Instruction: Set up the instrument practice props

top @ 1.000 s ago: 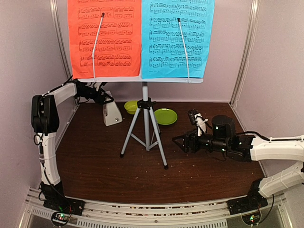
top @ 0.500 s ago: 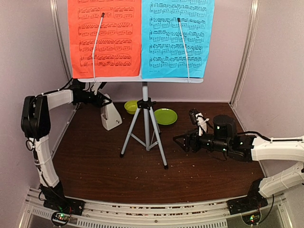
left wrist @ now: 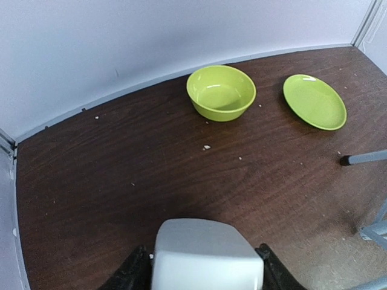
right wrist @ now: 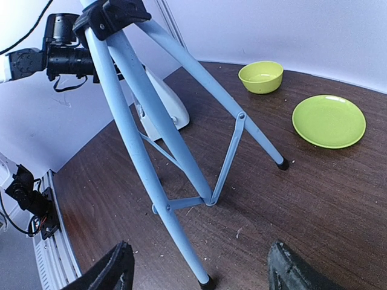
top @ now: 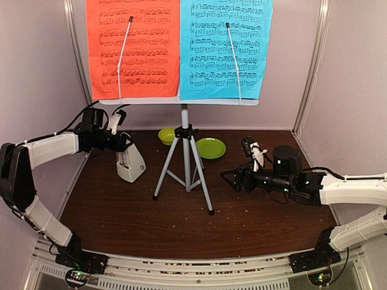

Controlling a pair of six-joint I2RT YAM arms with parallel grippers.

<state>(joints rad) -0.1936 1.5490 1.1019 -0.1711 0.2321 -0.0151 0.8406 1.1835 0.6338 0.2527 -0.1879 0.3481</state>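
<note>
Red sheet and blue sheet stood on the desk atop the tripod. The left end effector gripped the tilted metronome left of it, apparently yet to be set down. The right end effector gaped, empty.

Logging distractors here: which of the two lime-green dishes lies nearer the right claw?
The flat plate, right of the tripod and nearest the right claw; the deeper bowl sits beyond the tripod, farther left.

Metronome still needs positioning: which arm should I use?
Left. The left pincer grips the metronome, left of the tripod; the right pincer is open on the tripod's other side, holding nothing.
</note>
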